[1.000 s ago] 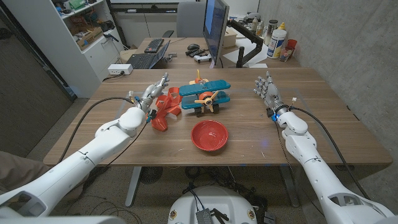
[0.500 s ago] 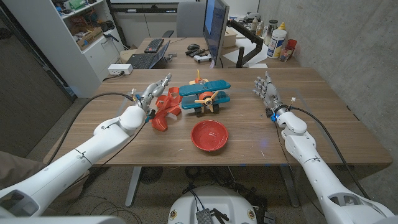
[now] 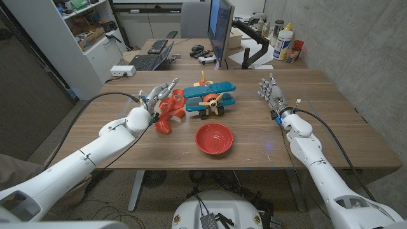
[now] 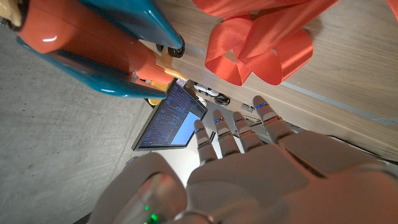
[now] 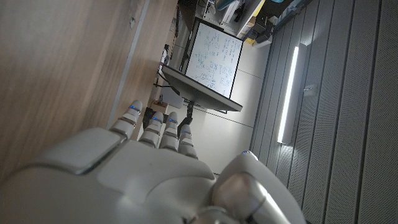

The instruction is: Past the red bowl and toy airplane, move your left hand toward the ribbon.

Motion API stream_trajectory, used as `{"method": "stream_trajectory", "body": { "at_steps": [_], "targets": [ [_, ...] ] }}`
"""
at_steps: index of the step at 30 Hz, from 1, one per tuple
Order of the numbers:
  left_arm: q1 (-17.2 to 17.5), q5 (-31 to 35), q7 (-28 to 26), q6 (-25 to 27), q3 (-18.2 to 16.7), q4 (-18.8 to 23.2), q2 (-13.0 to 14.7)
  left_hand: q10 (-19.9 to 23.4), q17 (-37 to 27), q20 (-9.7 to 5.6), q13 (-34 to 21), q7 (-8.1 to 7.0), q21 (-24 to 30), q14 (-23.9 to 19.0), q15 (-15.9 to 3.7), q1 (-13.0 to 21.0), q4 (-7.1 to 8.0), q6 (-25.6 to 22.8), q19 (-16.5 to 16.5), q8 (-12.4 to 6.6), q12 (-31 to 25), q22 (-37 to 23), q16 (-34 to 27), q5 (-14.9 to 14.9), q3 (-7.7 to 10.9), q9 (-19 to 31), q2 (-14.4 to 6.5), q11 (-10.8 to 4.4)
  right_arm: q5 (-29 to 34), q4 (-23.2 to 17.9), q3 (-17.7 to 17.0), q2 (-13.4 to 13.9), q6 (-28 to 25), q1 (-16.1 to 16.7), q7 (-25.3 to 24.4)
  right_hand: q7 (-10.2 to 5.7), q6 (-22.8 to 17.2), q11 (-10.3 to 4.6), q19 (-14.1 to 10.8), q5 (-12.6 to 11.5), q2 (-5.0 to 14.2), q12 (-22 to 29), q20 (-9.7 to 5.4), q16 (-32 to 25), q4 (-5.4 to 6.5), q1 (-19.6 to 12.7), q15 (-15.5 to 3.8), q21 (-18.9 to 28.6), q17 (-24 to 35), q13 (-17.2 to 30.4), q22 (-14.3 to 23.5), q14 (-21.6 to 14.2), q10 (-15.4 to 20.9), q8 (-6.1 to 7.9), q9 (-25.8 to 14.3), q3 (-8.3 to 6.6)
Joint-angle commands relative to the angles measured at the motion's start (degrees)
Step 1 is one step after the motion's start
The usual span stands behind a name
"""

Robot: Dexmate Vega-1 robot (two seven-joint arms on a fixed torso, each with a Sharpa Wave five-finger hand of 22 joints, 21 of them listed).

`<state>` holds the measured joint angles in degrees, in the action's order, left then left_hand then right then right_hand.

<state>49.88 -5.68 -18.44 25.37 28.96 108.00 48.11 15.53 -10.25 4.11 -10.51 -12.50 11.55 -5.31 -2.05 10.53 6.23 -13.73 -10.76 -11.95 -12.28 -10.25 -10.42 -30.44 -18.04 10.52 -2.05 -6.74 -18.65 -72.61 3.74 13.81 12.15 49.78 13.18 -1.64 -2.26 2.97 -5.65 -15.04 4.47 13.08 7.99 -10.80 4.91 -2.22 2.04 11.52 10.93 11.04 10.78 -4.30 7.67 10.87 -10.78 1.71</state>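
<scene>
The ribbon point(image 3: 168, 109) looks light, soft and floppy; best pinched at a loop. Left hand point(image 3: 158, 97), fingers spread and empty, hovers at its 10 o'clock.

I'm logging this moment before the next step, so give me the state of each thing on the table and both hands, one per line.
left hand: open, fingers apart, right beside the ribbon, holding nothing
right hand: open, fingers up, holding nothing
ribbon: loose, looped, lying on the table
toy airplane: upright on its wheels
red bowl: upright, empty
</scene>
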Motion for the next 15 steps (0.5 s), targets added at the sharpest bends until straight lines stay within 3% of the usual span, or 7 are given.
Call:
{"method": "stream_trajectory", "body": {
  "at_steps": [1, 15],
  "targets": [
    [-2.94, 3.58, 1.25, 5.21, 3.13, -0.23, -1.10, 0.24, -0.12, -0.38, -0.21, -0.10, -0.39, 0.52, -5.16, -0.08, 0.11, -0.07, 0.32, 0.18, 0.22, -0.14, 0.14, -0.55, -0.33, 0.17, 0.58, 0.05, -0.25, 1.71, 0.01, -0.05, 0.26, -1.08, 0.18, -0.05, -0.63, 0.20, 0.07, -0.29, 0.76, 0.20, 0.07, -0.11, 0.36, -0.17, 0.17, 0.03, 0.16, 0.25, 0.15, 0.16, 0.28, 0.36, -0.12, 0.02],
    [-0.76, 7.01, -3.54, 7.32, 3.15, 0.66, -1.81, 1.14, -0.10, -1.77, -0.22, -0.06, -0.15, -0.23, -6.13, -0.15, 0.24, -0.94, -0.15, 0.05, 0.04, -0.15, -0.34, -1.05, -0.35, 0.19, 0.58, -0.09, -0.15, 2.77, 0.13, -0.02, 0.62, -1.25, 0.19, -0.04, -0.64, 0.18, 0.17, -0.30, 0.75, 0.21, 0.13, -0.09, 0.38, -0.17, 0.21, 0.05, 0.16, 0.25, 0.15, 0.36, 0.29, 0.35, -0.12, 0.05]
  ]
}}
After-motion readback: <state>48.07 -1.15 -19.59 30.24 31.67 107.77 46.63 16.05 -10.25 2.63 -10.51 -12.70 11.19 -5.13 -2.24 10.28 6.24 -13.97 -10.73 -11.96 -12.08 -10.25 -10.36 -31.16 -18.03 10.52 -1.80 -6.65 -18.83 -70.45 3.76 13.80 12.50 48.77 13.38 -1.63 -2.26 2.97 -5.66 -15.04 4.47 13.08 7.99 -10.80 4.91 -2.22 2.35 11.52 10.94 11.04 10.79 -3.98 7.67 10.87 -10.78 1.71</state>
